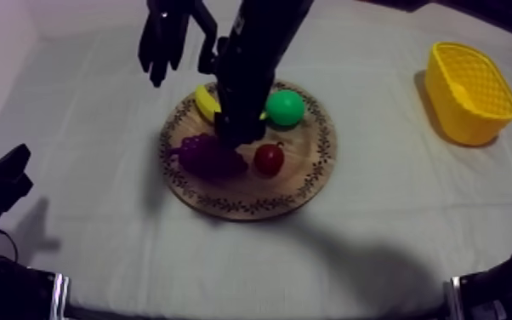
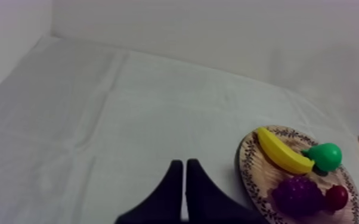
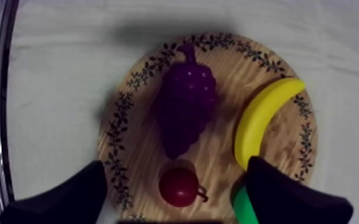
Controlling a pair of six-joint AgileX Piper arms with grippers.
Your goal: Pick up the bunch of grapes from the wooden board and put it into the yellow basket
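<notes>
- Over the wooden board [image 1: 306,183], the right gripper [image 1: 241,136] hangs above the bunch of grapes [image 1: 211,157], fingers spread apart and empty.
- The grapes lie on the board's near left, ungripped.
- At far right stands the yellow basket [image 1: 472,119].
- The left gripper [image 2: 183,170] rests with fingers together.
- Grasp, carry and drop are all still to do.

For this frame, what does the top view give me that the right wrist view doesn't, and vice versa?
Top view adds: the yellow basket at the table's right, apart from the wooden board, and the left hand low at the left edge. Right wrist view adds: the banana's middle, which the right hand hides in the top view. Both share: the board carrying the bunch of grapes, banana, small red fruit and pear.
</notes>
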